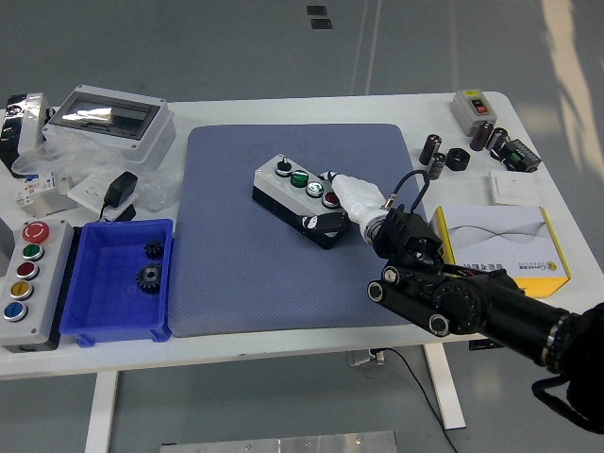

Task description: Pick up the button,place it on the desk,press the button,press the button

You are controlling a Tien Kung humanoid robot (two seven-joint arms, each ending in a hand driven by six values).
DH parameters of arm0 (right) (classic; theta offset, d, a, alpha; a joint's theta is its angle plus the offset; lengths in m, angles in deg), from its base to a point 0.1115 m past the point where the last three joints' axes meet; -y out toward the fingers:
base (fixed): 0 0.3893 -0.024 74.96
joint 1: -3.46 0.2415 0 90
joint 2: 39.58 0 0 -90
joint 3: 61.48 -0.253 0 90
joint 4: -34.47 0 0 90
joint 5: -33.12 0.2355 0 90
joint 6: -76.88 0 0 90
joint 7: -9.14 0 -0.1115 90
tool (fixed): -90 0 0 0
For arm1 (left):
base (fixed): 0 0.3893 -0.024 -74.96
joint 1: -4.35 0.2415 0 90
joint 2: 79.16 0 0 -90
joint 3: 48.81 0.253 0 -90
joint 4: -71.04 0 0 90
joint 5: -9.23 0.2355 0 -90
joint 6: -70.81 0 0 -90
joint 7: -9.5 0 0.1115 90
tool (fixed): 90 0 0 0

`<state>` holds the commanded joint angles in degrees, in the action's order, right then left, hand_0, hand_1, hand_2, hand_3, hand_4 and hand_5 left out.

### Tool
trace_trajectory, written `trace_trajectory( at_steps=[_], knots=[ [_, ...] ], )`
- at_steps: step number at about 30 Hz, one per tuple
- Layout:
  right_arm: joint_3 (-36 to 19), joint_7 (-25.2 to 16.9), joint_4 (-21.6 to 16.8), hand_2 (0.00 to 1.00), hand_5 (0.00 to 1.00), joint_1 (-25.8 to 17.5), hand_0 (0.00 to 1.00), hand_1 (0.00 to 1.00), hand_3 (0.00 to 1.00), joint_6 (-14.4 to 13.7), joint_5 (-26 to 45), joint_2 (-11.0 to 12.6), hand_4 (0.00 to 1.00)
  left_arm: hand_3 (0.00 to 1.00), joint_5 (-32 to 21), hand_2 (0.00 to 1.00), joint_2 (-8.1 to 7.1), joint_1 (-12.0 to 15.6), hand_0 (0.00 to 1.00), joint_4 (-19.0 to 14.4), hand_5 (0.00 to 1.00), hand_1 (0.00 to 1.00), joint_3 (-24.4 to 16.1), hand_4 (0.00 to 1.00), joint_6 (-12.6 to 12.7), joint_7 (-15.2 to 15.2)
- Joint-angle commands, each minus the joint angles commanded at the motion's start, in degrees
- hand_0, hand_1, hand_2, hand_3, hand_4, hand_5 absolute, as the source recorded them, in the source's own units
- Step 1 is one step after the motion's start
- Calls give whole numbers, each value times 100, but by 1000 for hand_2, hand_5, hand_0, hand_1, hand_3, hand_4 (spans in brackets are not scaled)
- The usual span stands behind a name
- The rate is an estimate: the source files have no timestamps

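Note:
A grey button box [283,192] with a black base lies at an angle on the blue mat [245,274]. Along its top run a black knob [280,167], two green buttons [300,178] and a red button at the near right end. My right hand [332,202], white with a black forearm behind it, comes in from the lower right. It grips that end of the box, with its fingers on either side of the red button. The box is tilting and starting to lift off the mat. My left arm is out of view.
A blue bin [94,332] with two black gears and a long multi-button station [24,283] sit at the left. A clear-lidded grey enclosure [109,118] and bagged parts fill the far left. A yellow-and-white carton [505,245], black cylinders [434,146] and a small switch box [472,106] stand at the right.

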<state>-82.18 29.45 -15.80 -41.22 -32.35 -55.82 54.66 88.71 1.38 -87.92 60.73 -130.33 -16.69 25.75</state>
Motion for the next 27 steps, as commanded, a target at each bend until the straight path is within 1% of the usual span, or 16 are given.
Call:
trace_trajectory(
  at_steps=[1,2,4,7,8,9,13,14,18,19,20,22,24,27],
  knots=[
    [-1,-24,-3,443,2,-8,91,338,593,9,4,7,210,590,-2,531,-1,2,625,0,216,512,1,600,0,-1],
    [-8,-62,-11,380,2,-19,73,292,394,21,7,19,40,589,-4,530,-3,5,625,0,216,512,2,598,1,-2],
    [-38,-154,-49,380,2,-43,73,292,394,32,3,51,40,589,-5,530,-5,9,625,0,216,512,0,598,2,-5],
    [-134,-444,-237,380,2,-90,73,292,394,70,-21,168,40,589,-15,530,-9,16,625,0,216,512,1,598,4,-12],
    [-159,-544,-312,352,2,-103,69,282,325,90,-21,214,2,589,-22,531,-9,18,625,0,217,512,3,598,5,-15],
    [-186,-671,-431,352,2,-118,69,282,325,129,-32,299,2,589,-28,531,-9,19,625,0,217,512,3,598,7,-17],
    [-222,-1190,-939,352,2,-155,69,282,325,357,-8,706,2,589,-53,531,-9,24,625,0,217,512,8,598,13,-22],
    [-221,-1303,-1065,322,2,-160,66,278,251,396,7,810,2,590,-63,530,-8,25,625,0,217,513,13,597,14,-25],
    [-180,-1815,-1662,322,2,-170,66,278,251,573,95,1301,2,590,-79,530,4,29,625,0,217,513,19,597,19,-35],
    [-150,-1951,-1819,322,2,-164,66,278,251,656,122,1428,2,590,-81,530,8,30,625,0,217,513,20,597,19,-37],
    [-99,-2067,-1945,287,2,-147,64,277,216,747,168,1534,2,590,-73,531,10,31,625,0,219,513,16,598,19,-36],
    [63,-2330,-2210,287,2,-97,64,277,216,889,211,1760,2,590,-32,531,16,24,625,0,219,513,-2,598,14,-30],
    [207,-2441,-2284,287,2,-70,64,277,216,864,73,1854,2,590,-16,531,16,8,625,0,219,513,-7,598,11,-36],
    [431,-2416,-2214,297,2,-60,86,289,219,650,-302,1899,2,590,27,531,16,-18,625,0,217,514,-27,598,6,-43]
  ],
)
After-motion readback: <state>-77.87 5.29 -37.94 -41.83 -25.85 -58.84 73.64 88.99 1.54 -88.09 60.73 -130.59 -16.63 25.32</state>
